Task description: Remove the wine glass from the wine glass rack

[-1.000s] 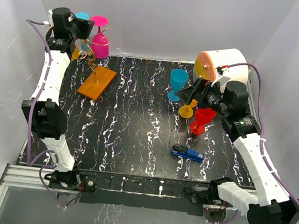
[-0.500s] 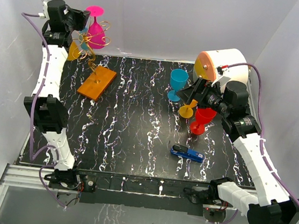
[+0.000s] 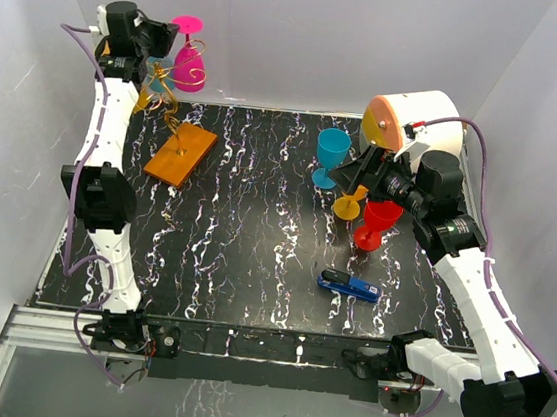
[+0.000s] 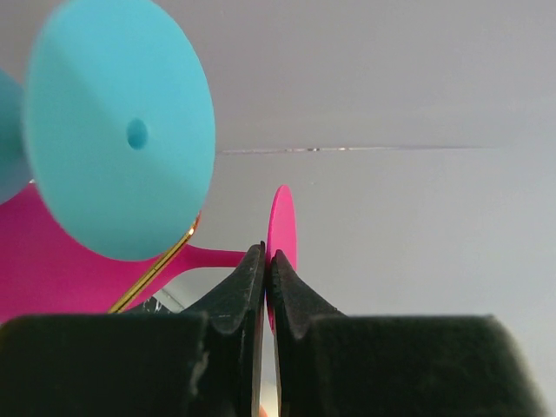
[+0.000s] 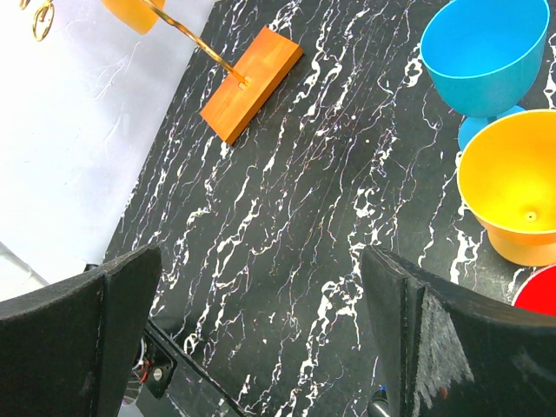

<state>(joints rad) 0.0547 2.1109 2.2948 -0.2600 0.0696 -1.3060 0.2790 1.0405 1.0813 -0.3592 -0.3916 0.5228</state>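
Note:
The wine glass rack (image 3: 167, 98) is a gold wire stand on a flat orange base (image 3: 180, 153) at the back left; the base also shows in the right wrist view (image 5: 252, 82). A pink wine glass (image 3: 189, 69) hangs upside down at its top. My left gripper (image 3: 164, 39) is shut on the edge of its pink foot (image 4: 281, 228). A gold wire arm (image 4: 156, 271) crosses the pink stem. A cyan glass foot (image 4: 117, 130) hangs close on the left. My right gripper (image 3: 365, 170) is open and empty over the table (image 5: 261, 295).
An orange glass (image 3: 141, 98) also hangs on the rack. A blue glass (image 3: 331, 154), a yellow glass (image 3: 349, 207) and a red glass (image 3: 377, 223) stand at the right. A white and orange cylinder (image 3: 414, 123) lies behind them. A blue stapler (image 3: 348, 285) lies nearer the front.
My left arm has shifted slightly toward the back with the pink glass's foot in its jaws. The right arm has not moved.

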